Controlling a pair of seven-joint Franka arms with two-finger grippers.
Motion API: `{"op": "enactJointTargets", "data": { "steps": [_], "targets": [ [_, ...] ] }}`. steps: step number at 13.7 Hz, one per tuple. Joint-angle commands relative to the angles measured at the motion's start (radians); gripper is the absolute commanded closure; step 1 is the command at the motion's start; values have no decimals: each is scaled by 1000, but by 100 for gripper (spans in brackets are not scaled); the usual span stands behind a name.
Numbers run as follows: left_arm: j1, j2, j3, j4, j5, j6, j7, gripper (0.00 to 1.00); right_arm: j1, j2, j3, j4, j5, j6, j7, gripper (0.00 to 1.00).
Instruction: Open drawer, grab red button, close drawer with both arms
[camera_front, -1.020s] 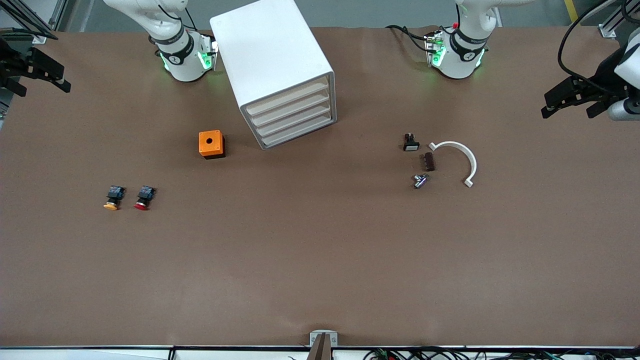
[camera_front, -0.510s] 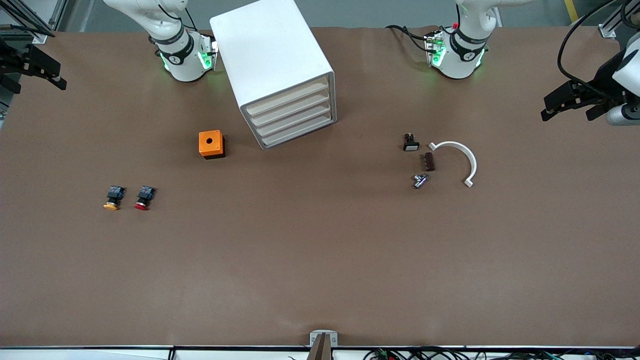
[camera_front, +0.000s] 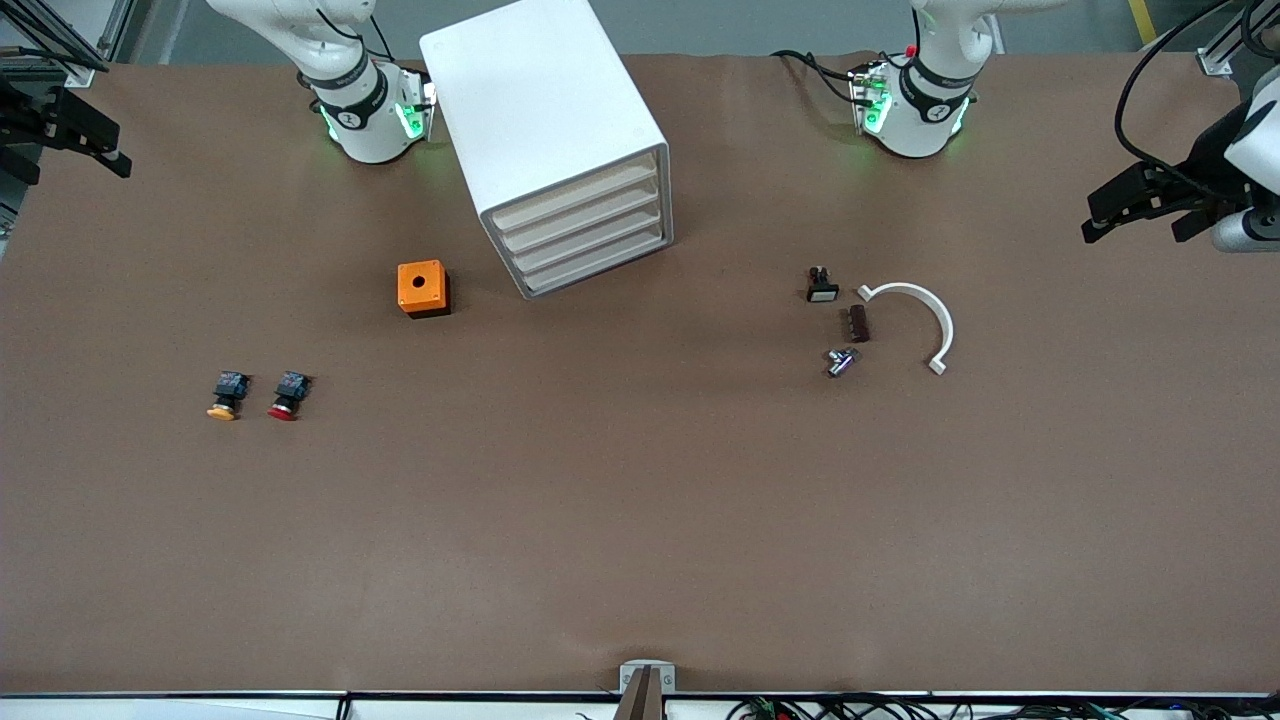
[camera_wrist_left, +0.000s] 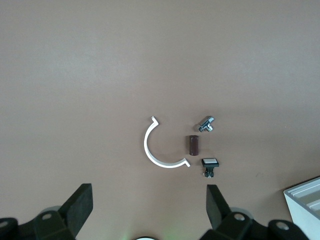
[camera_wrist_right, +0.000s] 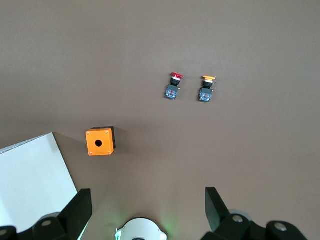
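Note:
The white cabinet (camera_front: 545, 120) stands between the two arm bases, and its four alike drawer fronts (camera_front: 585, 232) are all shut. The button (camera_front: 286, 396) with the red cap lies on the table toward the right arm's end, beside a yellow-capped one (camera_front: 226, 397). In the right wrist view the red button (camera_wrist_right: 173, 86) lies well below my open right gripper (camera_wrist_right: 147, 197). That right gripper (camera_front: 70, 168) hangs high over the table at its own end. My left gripper (camera_front: 1135, 215) hangs open high over the table at the left arm's end, and it (camera_wrist_left: 149, 195) holds nothing.
An orange box (camera_front: 423, 288) with a hole sits beside the cabinet. Toward the left arm's end lie a white curved piece (camera_front: 925, 310), a black part with a white face (camera_front: 822, 287), a brown block (camera_front: 858, 323) and a small metal piece (camera_front: 840, 361).
Both grippers have hardly moved. Nothing on the table has moved.

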Motion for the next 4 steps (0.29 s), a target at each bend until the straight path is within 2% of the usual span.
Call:
{"op": "enactJointTargets", "data": {
  "steps": [1,4],
  "targets": [
    [2,12,-5,30,23,-25,1,0,0,-27,-3,-25,-8,3,-8,0],
    [2,13,-5,30,23,-25,-3,0,-3,-27,-3,-27,-2,3,-8,0]
  ]
}}
